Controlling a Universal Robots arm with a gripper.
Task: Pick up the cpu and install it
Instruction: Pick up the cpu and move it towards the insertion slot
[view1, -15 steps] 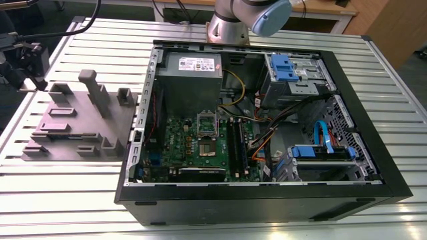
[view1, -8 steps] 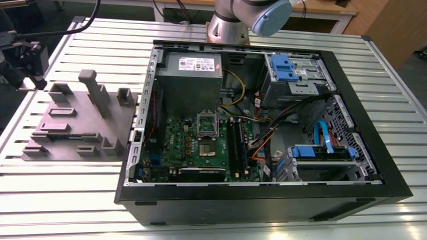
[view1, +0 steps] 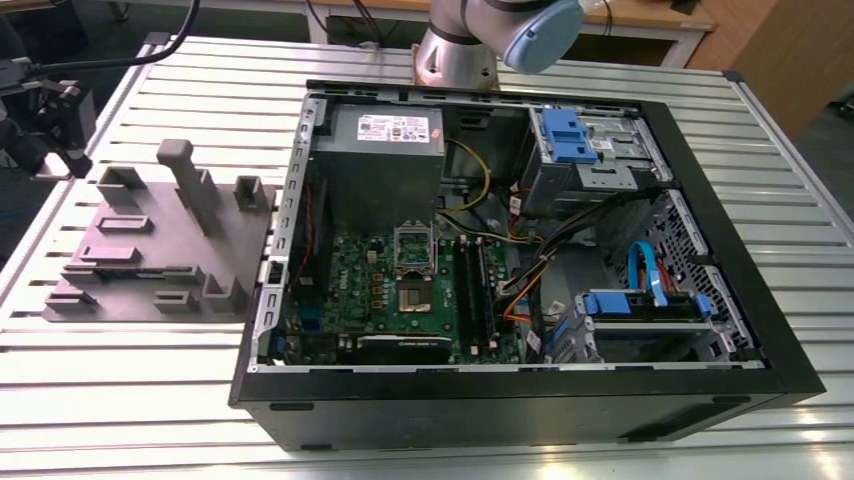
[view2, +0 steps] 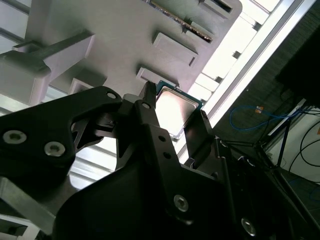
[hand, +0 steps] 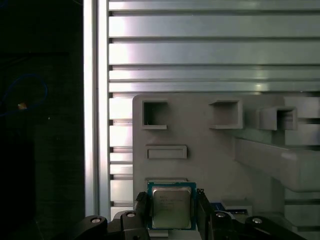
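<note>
We held the cpu (hand: 171, 207) level, jaws clamped on two opposite edges, likely to spare its contact face, above the grey stepped block (hand: 210, 145), well apart from the open computer case (view1: 534, 405).

A tall post (hand: 280, 165) on the grey block (hand: 210, 160) crowds your pincer (hand: 172, 201), closed on the cpu (hand: 171, 207); the slatted surface (hand: 200, 50) beyond lies free.

Matte black gripper (view2: 176, 107) (hand: 171, 209), all angular plates. Two slim, flat fingers (view2: 152, 130) with small dark holes along their length. Just behind the fingers, broad black linkage arms pinned with round silver screws (view2: 54, 148), bright against the dark metal. Farther back from the gripper, a silver-grey tubular arm (view1: 451, 58) with a rounded pale blue joint cap (view1: 541, 35).
</note>
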